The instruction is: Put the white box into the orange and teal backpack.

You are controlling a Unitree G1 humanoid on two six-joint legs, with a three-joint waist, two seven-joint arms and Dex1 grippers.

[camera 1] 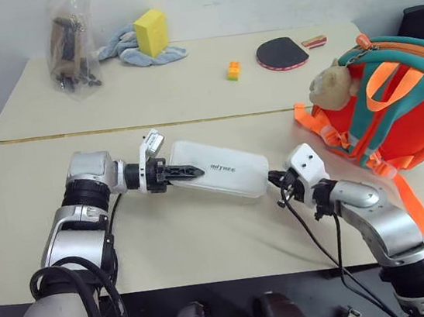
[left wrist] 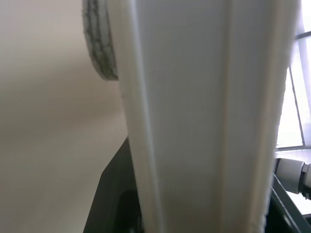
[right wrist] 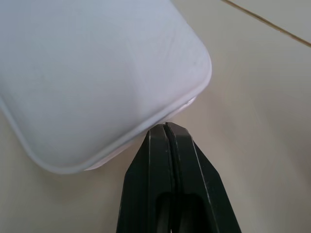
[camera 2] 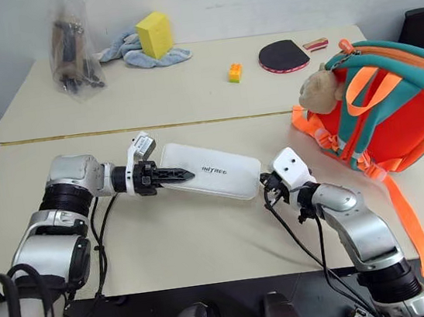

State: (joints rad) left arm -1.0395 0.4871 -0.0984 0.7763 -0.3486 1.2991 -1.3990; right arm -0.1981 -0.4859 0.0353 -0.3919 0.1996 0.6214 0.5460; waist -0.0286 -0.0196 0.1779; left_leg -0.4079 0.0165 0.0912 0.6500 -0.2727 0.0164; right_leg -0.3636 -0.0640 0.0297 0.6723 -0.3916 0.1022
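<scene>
**White box held in my left gripper, backpack off to my right**

From my head I see the white box [camera 1: 222, 177] stretched across the near table [camera 1: 207, 237], my left gripper [camera 1: 186, 173] at its left end with a black finger lying over the top face, closed on it. My right gripper [camera 1: 278, 185] meets the box's other end. The orange and teal backpack [camera 1: 394, 115] stands to my right, apart from the box, plush bear [camera 1: 331, 84] at its front.

My right wrist camera adds what the head cannot: my right fingers [right wrist: 167, 145] are pressed fully together, tips touching the box's rounded rim [right wrist: 146, 121], gripping nothing. My left wrist camera looks straight along the box's white side [left wrist: 194, 116].
</scene>
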